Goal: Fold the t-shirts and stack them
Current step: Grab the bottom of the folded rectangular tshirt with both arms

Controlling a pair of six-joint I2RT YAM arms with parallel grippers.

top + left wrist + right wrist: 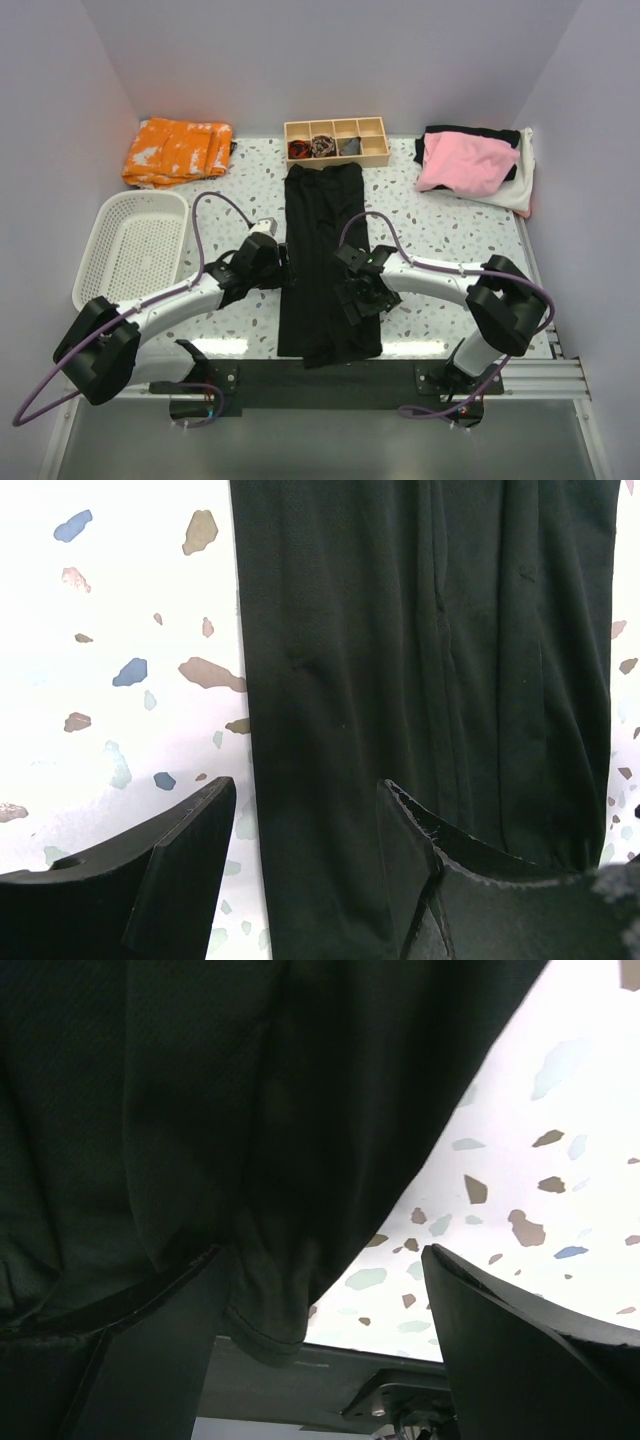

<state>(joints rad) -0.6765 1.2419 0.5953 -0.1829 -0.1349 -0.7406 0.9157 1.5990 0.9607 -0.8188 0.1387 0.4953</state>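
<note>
Both spread apart, the left pincer (pixel 310 825) and right pincer (pixel 330 1290) flank the black t-shirt (pixel 322 240) by the tabletop's (pixel 440 235) near edge; they should grip both hems level.

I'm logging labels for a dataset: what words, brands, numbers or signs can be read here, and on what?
None can be read: no text shows on the black shirt, the pink shirt, the orange cloth, the basket or the wooden tray.
</note>
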